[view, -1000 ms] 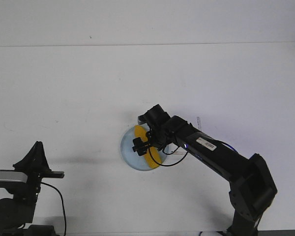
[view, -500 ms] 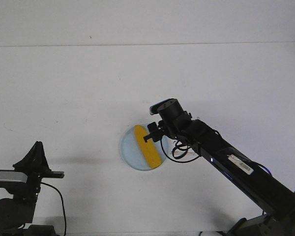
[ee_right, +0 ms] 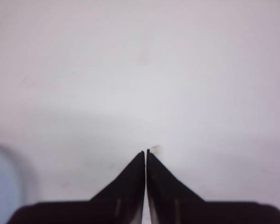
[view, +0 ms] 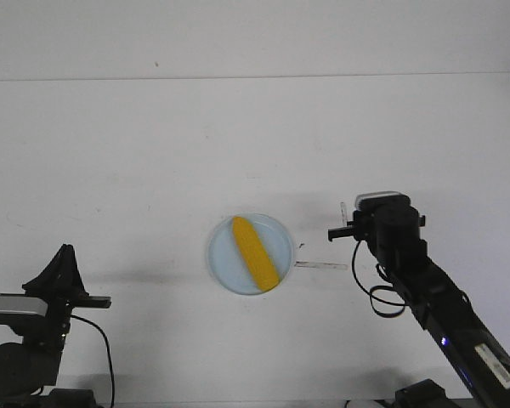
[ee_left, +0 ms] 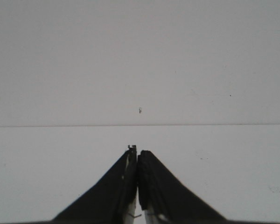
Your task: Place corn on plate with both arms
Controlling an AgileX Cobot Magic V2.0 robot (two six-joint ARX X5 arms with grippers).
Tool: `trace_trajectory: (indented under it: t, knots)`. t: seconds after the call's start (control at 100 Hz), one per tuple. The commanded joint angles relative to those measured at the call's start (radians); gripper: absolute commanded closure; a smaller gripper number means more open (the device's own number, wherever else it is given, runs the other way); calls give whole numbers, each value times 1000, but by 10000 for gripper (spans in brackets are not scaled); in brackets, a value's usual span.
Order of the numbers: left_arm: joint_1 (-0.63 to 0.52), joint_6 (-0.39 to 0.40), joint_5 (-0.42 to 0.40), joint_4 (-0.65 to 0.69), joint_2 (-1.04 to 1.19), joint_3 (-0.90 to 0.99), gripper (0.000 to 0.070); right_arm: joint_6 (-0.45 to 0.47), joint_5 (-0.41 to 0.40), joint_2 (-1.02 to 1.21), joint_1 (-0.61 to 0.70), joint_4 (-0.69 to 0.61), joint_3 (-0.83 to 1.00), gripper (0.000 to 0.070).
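Observation:
The yellow corn (view: 255, 253) lies diagonally on the pale blue plate (view: 223, 265) in the middle of the table, with nothing touching it. My right gripper (view: 331, 231) is shut and empty, a short way to the right of the plate. In the right wrist view its jaws (ee_right: 146, 151) are closed over bare table, with the plate's edge (ee_right: 2, 182) at the side. My left gripper (view: 65, 248) is near the front left corner, far from the plate. Its jaws (ee_left: 137, 150) are shut and empty in the left wrist view.
A thin pale strip (view: 323, 265) lies on the table just right of the plate, and a short mark (view: 342, 209) is near the right arm. The table's far edge meets the wall (view: 255, 78).
My right arm has drawn back from over the plate to the right. The corn it stood over now lies uncovered on the plate. The left arm has not moved.

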Motion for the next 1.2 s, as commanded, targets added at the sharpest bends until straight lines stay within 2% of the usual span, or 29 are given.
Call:
trace_trajectory:
  t: [0.0, 0.19, 0.38, 0.55, 0.88, 1.19]
  knots:
    - [0, 8, 0, 10, -1, 8, 699, -57, -3, -57, -34, 66, -64, 700]
    - [0, 8, 0, 10, -1, 8, 699, -111, -23, -303, -146, 186, -256, 698]
    - [0, 8, 0, 10, -1, 8, 699, -108, -27, -549, -200, 160, -356, 697]
    - [0, 8, 0, 9, -1, 8, 699, -109, -44, -714, -199, 81, -363, 697]
    - [0, 8, 0, 10, -1, 8, 699, -108, -54, -908, -199, 68, -362, 697]
    - [0, 8, 0, 10, -1, 8, 699, -109, -49, -947, -199, 76, -362, 697]
